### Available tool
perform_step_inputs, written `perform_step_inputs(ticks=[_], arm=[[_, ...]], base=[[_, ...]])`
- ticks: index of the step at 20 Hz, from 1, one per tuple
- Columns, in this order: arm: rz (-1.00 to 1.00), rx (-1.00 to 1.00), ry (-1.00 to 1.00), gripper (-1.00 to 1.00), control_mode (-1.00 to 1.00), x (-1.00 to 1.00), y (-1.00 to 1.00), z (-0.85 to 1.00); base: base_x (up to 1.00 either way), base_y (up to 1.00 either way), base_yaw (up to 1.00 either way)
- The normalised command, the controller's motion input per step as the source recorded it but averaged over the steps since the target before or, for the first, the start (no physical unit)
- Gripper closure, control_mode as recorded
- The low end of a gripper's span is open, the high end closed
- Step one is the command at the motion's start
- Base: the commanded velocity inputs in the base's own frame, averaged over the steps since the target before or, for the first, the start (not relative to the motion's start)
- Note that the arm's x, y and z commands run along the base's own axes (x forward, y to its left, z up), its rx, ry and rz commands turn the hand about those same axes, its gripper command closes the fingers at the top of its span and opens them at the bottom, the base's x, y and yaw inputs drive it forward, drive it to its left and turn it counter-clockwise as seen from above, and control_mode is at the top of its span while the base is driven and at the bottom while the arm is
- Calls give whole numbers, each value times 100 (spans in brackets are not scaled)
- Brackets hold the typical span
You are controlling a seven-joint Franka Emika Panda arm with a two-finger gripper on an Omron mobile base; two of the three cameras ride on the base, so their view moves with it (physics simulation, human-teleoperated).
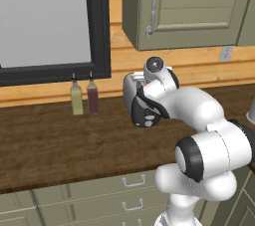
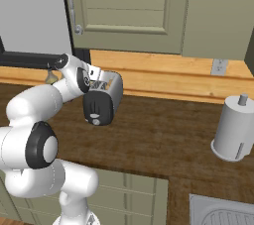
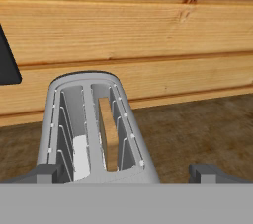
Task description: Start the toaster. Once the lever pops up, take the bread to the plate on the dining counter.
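The white-silver toaster stands on the dark wood counter against the plank wall. A tan slice of bread sits deep in its right slot. The toaster's black end panel faces me in the right base view and also appears in the left base view. It carries small light marks, among which I cannot single out the lever. My gripper hovers open over the toaster's near end, one fingertip on each side. The plate and the dining counter are out of view.
Two slim bottles stand left of the toaster under the black window frame. A paper-towel roll stands at the right, with a sink corner below it. Green wall cabinets hang overhead.
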Motion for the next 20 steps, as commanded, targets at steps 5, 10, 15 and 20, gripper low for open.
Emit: perform_step_inputs(ticks=[5, 10, 15, 20], arm=[[0, 0, 0, -100, -100, 0, 0, 0], [0, 0, 0, -100, -100, 0, 0, 0], [0, 0, 0, -100, -100, 0, 0, 0], [0, 0, 0, -100, -100, 0, 0, 0]], base=[[0, 0, 0], [0, 0, 0], [0, 0, 0], [0, 0, 0]])
